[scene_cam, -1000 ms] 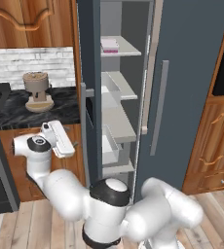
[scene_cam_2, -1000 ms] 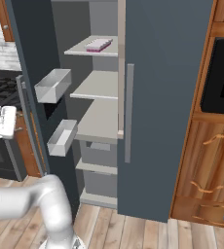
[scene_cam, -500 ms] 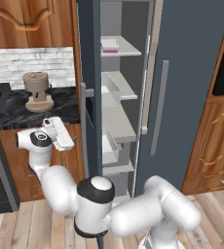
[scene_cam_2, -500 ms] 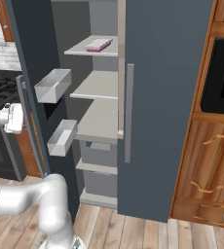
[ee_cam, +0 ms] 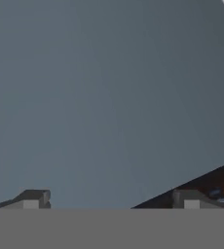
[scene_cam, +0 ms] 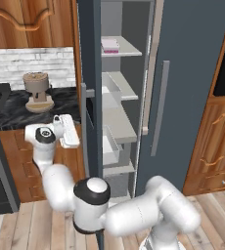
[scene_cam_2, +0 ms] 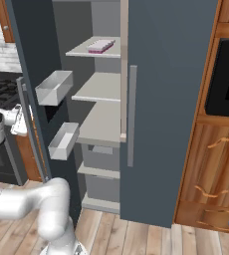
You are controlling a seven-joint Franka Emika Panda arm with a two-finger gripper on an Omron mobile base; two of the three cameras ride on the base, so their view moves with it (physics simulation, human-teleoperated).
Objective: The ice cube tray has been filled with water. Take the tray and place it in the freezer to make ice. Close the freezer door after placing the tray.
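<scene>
We note ice cube tray (scene_cam: 110, 46) on the freezer (scene_cam_2: 176, 99) top shelf near its front edge, pincer (ee_cam: 111, 198) spread, empty, facing the freezer door (ee_cam: 99, 92) outer face, well below the tray.

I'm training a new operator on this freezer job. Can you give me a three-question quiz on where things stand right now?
1. True or false: the tray lies on the top shelf inside the freezer.
2. The door is: A) shut B) open
3. Fill in: the hand faces the door's outer side with its jaws ____.

Key: 1 true; 2 B; 3 open
</scene>
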